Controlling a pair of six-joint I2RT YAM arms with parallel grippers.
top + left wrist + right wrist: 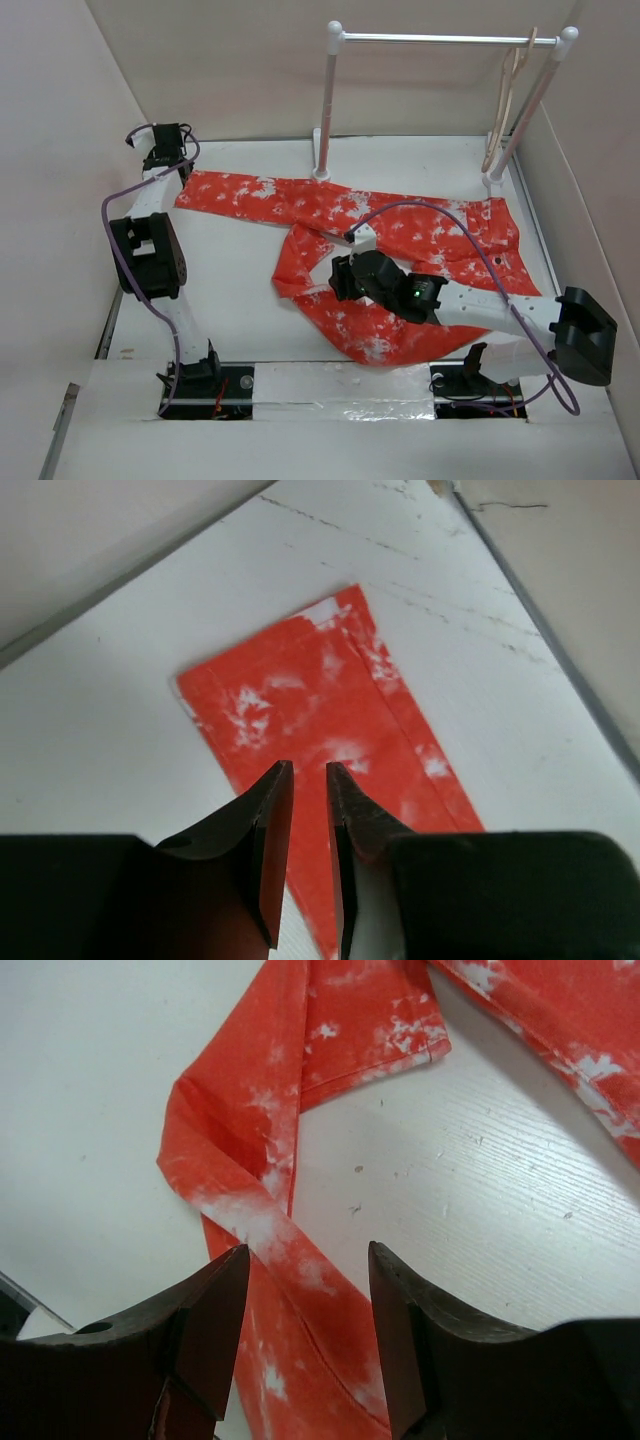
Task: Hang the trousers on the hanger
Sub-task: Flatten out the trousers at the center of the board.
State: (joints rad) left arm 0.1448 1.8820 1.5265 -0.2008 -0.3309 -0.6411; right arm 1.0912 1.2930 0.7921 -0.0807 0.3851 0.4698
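Left claw [310, 772] at the far left, parted only by a narrow slit, gripping nothing, poised over the hem end of one leg of the trousers [320, 700]. Right claw [308, 1255] near the middle, spread wide, also gripping nothing, low over the second leg where folded back on itself, a strip of that cloth passing beneath the gap.

Trousers flat on the white surface [230, 280]: one leg stretched to the far left, waist at the right, second leg bent toward the near edge. Hanger [507, 100] well apart, hung at the right end of the rail of the rack [327, 100] at the far side.

Middle of the trousers partly covered by the right arm [480, 305]. Hanger hook hard to make out against the rail.

Hem end close to the far-left corner, waist close to the right wall [590, 200]. White surface showing at the near left, between left arm [150, 250] and folded leg.
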